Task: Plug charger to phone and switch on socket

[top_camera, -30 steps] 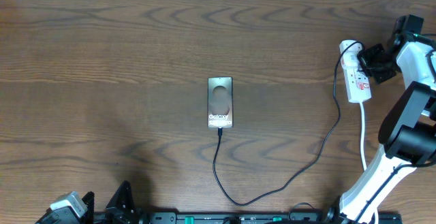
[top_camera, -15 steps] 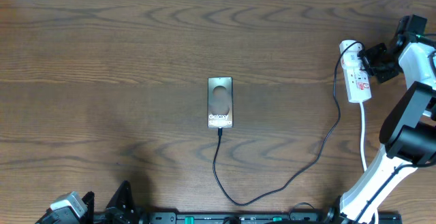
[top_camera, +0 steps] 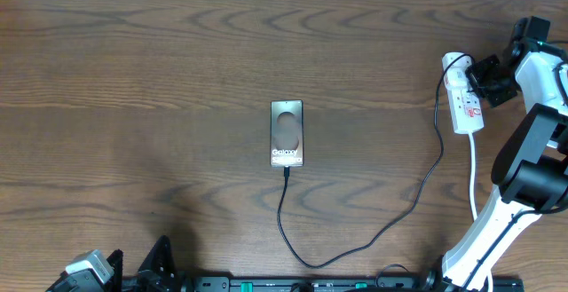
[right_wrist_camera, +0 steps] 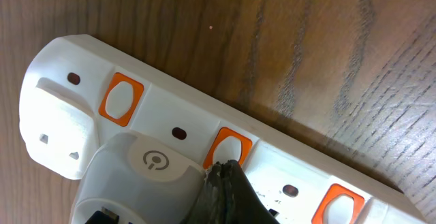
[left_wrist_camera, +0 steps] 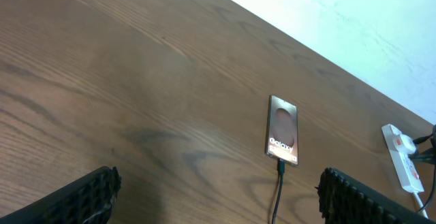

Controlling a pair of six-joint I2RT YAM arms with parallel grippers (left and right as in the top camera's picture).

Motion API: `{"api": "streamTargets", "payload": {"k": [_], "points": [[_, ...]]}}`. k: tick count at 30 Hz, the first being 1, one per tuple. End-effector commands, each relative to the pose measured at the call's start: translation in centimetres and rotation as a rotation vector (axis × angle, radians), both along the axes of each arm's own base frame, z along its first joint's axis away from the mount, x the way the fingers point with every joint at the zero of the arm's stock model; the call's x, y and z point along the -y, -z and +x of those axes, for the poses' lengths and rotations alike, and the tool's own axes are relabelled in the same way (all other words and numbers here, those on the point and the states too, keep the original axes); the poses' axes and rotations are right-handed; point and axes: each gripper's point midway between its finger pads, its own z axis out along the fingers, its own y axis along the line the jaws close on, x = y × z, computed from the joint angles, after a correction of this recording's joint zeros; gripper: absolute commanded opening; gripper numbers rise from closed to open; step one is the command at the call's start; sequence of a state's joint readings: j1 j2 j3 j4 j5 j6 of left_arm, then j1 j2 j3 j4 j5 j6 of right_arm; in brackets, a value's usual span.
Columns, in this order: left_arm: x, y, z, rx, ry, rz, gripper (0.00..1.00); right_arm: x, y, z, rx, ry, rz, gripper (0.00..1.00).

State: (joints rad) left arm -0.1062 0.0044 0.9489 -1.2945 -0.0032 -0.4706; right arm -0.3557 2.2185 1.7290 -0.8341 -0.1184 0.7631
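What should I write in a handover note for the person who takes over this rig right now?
Left gripper: open, empty, parked at the near edge of the table, far from everything.
Right gripper: fingers shut, holding nothing, tip at an orange switch on the socket, beside the charger's white plug.
Phone: flat at the table centre; the charger connector looks seated in its near edge.
Done: charger to phone, it seems.
Left: switch on the socket; whether that switch is already pressed cannot be told.

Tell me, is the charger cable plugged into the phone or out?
Plugged in: the charger cable ends at the lower edge of the phone with no visible gap, in overhead and left wrist views.
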Motion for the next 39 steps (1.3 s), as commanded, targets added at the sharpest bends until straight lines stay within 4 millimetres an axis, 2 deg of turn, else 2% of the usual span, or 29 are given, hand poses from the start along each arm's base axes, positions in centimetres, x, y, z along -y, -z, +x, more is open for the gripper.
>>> {"api": "streamTargets", "payload": {"k": [1, 10, 15, 20, 24, 29, 34, 37, 39], "points": [[-0.2, -0.3, -0.2, 0.013, -0.010, 0.007, 0.94, -4.4, 5.1, -1.2, -0.098, -0.106, 0.138, 0.01], [-0.2, -0.3, -0.2, 0.010, -0.011, 0.008, 0.94, -6.7, 7.3, -3.4, -0.175, -0.170, 0.283, 0.01], [-0.2, -0.3, -0.2, 0.010, -0.011, 0.008, 0.95, -6.5, 7.4, -4.1, -0.200, -0.170, 0.294, 0.01], [-0.2, -0.3, -0.2, 0.009, -0.011, 0.008, 0.94, -5.3, 7.3, -4.8, -0.212, -0.174, 0.280, 0.01], [-0.2, -0.3, -0.2, 0.009, -0.010, 0.008, 0.94, -3.4, 5.9, -6.0, -0.224, -0.119, 0.287, 0.01], [-0.2, -0.3, -0.2, 0.009, -0.011, 0.008, 0.94, -0.5, 2.4, -6.7, -0.172, -0.053, 0.271, 0.01], [-0.2, -0.3, -0.2, 0.009, -0.011, 0.008, 0.94, 1.8, -0.9, -6.2, -0.075, -0.018, 0.221, 0.02], [-0.2, -0.3, -0.2, 0.010, -0.011, 0.008, 0.95, 1.9, -1.5, -6.0, -0.063, -0.019, 0.217, 0.02], [-0.2, -0.3, -0.2, 0.009, -0.011, 0.008, 0.94, 1.2, -1.6, -5.4, -0.053, -0.039, 0.212, 0.01]]}}
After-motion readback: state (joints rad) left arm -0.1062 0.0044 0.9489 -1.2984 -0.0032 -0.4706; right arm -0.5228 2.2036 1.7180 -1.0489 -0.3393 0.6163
